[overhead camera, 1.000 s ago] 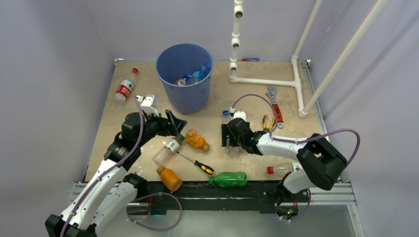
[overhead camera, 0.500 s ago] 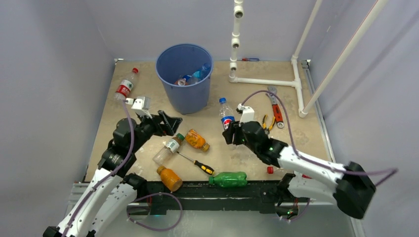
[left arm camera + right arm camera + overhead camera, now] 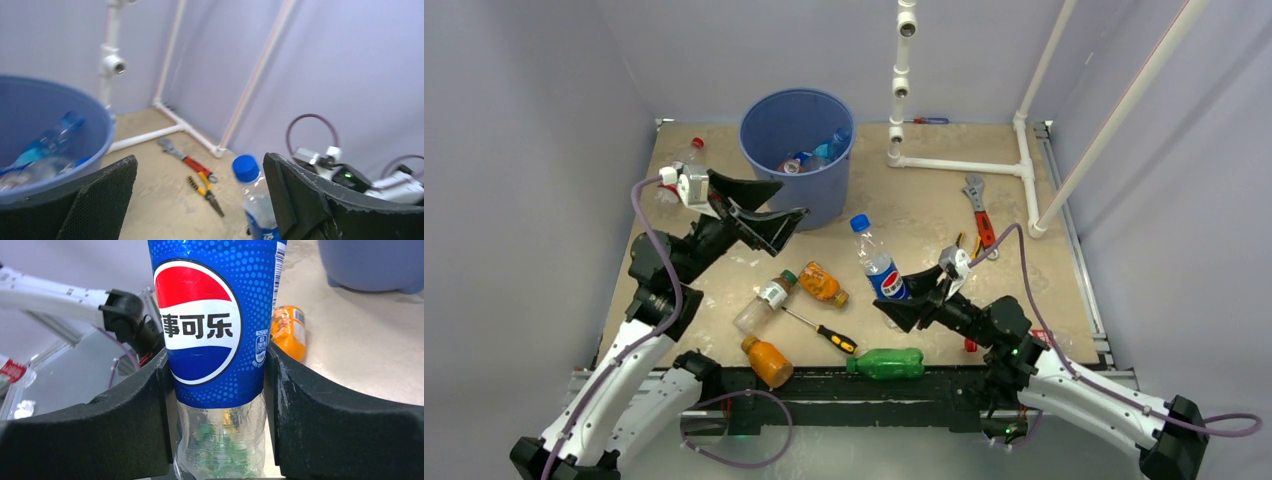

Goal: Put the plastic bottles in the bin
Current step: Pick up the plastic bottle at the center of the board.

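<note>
My right gripper (image 3: 902, 298) is shut on a clear bottle with a blue Pepsi label (image 3: 880, 265) and a blue cap, holding it tilted above the table. In the right wrist view both pads press the bottle (image 3: 210, 330) across the lower part of its label. My left gripper (image 3: 762, 208) hangs open and empty, raised beside the blue bin (image 3: 814, 195), which holds several bottles. On the table lie an orange bottle (image 3: 821, 283), a white-labelled clear bottle (image 3: 762, 303), another orange bottle (image 3: 768, 361) and a green bottle (image 3: 887, 363). A red-capped bottle (image 3: 692, 148) is partly hidden behind my left wrist.
A yellow-and-black screwdriver (image 3: 826, 333) lies between the loose bottles. A red-handled wrench (image 3: 977, 215) and yellow pliers (image 3: 205, 192) lie at the right. A white pipe frame (image 3: 959, 165) stands at the back right. A small red-capped bottle (image 3: 970, 345) peeks from under my right arm.
My right gripper shut on the Pepsi bottle, lifted it off the table and drew back toward the near edge. My left arm rose and swung back toward the bin, still open.
</note>
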`<move>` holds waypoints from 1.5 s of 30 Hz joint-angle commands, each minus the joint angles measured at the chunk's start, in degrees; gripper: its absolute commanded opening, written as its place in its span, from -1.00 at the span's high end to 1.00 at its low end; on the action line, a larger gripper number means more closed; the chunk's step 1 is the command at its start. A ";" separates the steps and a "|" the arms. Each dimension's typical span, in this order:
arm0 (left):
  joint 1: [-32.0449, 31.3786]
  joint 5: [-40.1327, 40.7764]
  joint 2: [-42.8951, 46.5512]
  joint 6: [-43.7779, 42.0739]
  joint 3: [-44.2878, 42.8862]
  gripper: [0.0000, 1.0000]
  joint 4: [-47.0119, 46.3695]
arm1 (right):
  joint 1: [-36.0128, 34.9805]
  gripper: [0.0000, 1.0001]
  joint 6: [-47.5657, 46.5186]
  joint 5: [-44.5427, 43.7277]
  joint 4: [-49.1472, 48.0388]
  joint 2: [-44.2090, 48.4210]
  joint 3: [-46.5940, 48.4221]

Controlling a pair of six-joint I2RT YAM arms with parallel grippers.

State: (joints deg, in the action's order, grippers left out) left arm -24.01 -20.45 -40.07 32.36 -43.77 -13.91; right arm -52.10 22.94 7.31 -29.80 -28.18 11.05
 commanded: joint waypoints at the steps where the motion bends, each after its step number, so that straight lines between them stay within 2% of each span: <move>1: 0.11 -16.84 -4.53 7.63 3.08 -0.94 -25.51 | -0.52 0.36 -2.04 5.25 -11.25 -1.64 -0.43; 3: -0.18 -22.27 -7.57 11.79 4.14 -0.94 -32.72 | -0.84 0.39 -1.92 4.68 -13.15 -3.02 -0.41; 5: -0.99 -23.73 -9.33 12.98 5.21 -0.94 -34.83 | -1.15 0.44 -1.93 4.26 -15.10 -4.04 -0.37; 15: -2.52 -22.96 -8.70 9.57 7.45 -0.88 -31.46 | -6.94 0.77 -2.81 0.07 -23.44 -13.67 1.73; 20: -3.11 -22.99 -7.80 9.10 7.88 -0.82 -30.80 | -10.68 0.79 -4.88 -3.67 -24.32 -16.98 3.66; 27: -4.15 -22.78 -7.62 7.63 7.56 -0.71 -28.21 | -12.33 0.81 -4.75 -7.05 -28.34 -17.66 3.27; 32: -4.54 -23.04 -8.38 8.49 7.28 -0.47 -28.19 | -13.49 0.80 -5.29 -7.14 -28.99 -19.85 5.03; 34: -4.64 -23.34 -8.44 8.69 7.19 -0.46 -28.27 | -13.92 0.81 -5.57 -7.16 -29.00 -20.89 5.56; 38: -4.80 -23.21 -8.31 8.84 7.21 -0.56 -28.14 | -15.35 0.81 -6.25 -8.19 -29.00 -22.75 6.64; 41: -4.82 -22.64 -7.89 9.00 7.07 -0.54 -27.57 | -16.05 0.81 -6.88 -9.42 -29.08 -23.88 6.88; 45: -5.30 -22.95 -7.73 8.84 7.06 -0.34 -27.66 | -16.48 0.82 -7.03 -10.15 -28.88 -24.96 7.06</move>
State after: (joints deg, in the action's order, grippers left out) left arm -28.67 -43.05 -48.51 41.41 -36.29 -40.99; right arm -67.99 17.63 -0.73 -55.37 -52.60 15.51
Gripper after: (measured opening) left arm 0.722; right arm 0.568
